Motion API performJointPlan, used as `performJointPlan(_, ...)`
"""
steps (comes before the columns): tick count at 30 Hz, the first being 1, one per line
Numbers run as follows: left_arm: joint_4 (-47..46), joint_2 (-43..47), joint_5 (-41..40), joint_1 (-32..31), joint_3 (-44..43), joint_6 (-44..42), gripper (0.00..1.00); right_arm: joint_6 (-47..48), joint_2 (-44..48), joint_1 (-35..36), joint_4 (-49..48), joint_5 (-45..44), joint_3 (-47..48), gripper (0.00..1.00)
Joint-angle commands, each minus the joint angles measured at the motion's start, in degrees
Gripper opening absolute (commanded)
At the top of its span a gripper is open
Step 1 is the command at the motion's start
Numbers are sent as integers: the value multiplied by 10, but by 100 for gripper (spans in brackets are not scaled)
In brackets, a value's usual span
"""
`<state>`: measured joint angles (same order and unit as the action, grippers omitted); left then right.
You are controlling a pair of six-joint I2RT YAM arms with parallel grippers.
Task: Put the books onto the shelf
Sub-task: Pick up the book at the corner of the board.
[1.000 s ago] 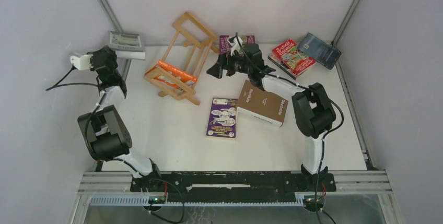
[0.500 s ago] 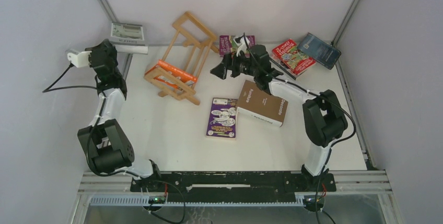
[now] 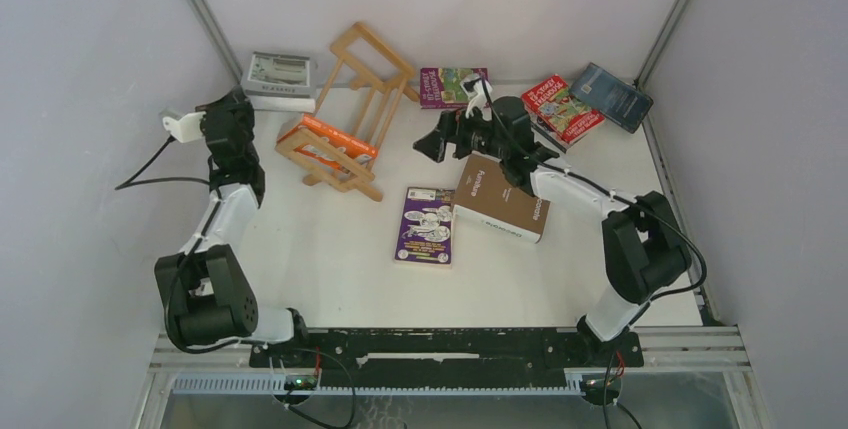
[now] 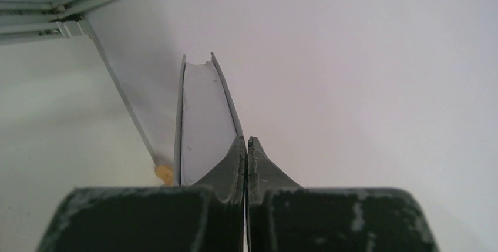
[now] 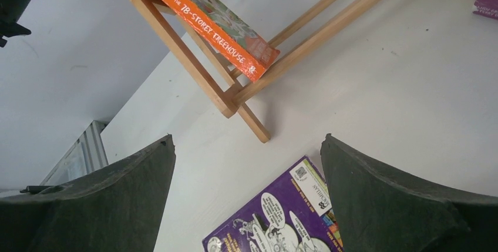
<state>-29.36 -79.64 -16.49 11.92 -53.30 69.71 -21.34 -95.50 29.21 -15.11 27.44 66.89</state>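
The light wooden shelf [image 3: 352, 99] lies tipped over at the back, with an orange book [image 3: 328, 136] lodged in it. My left gripper [image 3: 257, 101] is shut, and a grey-white book [image 3: 280, 77] hangs from it by its cover, raised just left of the shelf. The left wrist view shows that book [image 4: 199, 117] edge-on, its cover running into my shut left gripper [image 4: 246, 140]. My right gripper [image 3: 425, 145] hovers open and empty right of the shelf. Its wrist view shows a purple book [image 5: 282, 217], the orange book [image 5: 217, 23] and a shelf rail [image 5: 194, 70].
A purple book [image 3: 427, 226] and a thick brown book [image 3: 503, 199] lie flat mid-table. Another purple book [image 3: 450, 84], a red one [image 3: 560, 107] and a dark blue one [image 3: 612, 96] sit along the back wall. Grey walls close in on three sides.
My left gripper has swung right toward the shelf, carrying the grey-white book with it. My right gripper has drawn back a little to the right, still open.
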Motion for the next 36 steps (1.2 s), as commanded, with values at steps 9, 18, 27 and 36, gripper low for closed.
performJointPlan(9,-57,79,-31,-49,32,55,0,1,91,-4,2,-20,-54,99)
performJointPlan(18,-57,98,-21,-84,47,70,0,-5,148,-4,14,-61,-99,99)
performJointPlan(27,-37,133,-15,-136,61,77,0,-127,193,-46,-13,-90,-165,99)
performJointPlan(36,10,175,-12,-195,76,79,0,-260,202,-61,-99,-58,-206,99)
